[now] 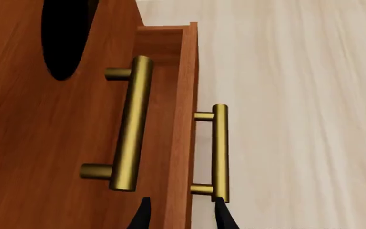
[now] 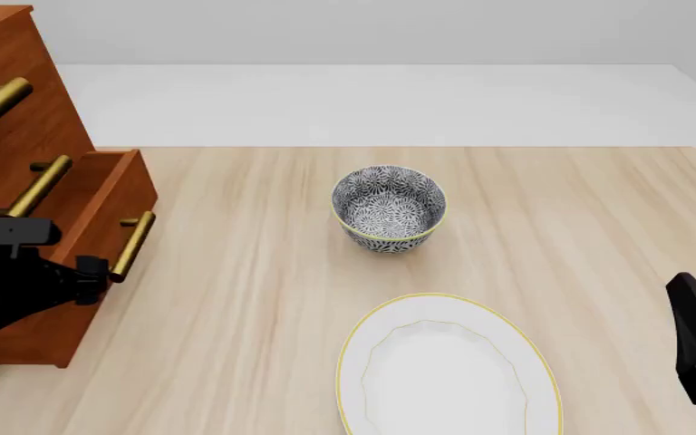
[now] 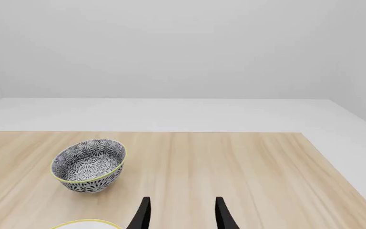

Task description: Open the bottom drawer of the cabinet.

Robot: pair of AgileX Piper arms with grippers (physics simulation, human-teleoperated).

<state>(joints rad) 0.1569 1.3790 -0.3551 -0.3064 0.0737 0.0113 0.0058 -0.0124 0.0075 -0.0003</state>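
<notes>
The cabinet (image 2: 15, 100) stands at the table's left edge, reddish-brown with three brass bar handles. Its bottom drawer (image 2: 116, 186) sticks out a little past the two above. In the left wrist view the drawer front (image 1: 184, 95) shows edge-on with its brass handle (image 1: 220, 148) beside it. My left gripper (image 2: 104, 269) is at the near end of that handle (image 2: 134, 245). Seen from the wrist, the left gripper (image 1: 181, 204) is open. Its fingers straddle the drawer front, and one fingertip (image 1: 220, 210) is right at the handle's end. My right gripper (image 2: 687, 294) hovers open at the right edge, far from the cabinet.
A patterned grey bowl (image 2: 390, 207) with a yellow rim sits mid-table, also visible ahead of the right gripper (image 3: 181, 204) as the bowl (image 3: 89, 164). A white plate (image 2: 445, 381) with a yellow rim lies near the front edge. The middle drawer's handle (image 1: 132, 124) sits beside the bottom one.
</notes>
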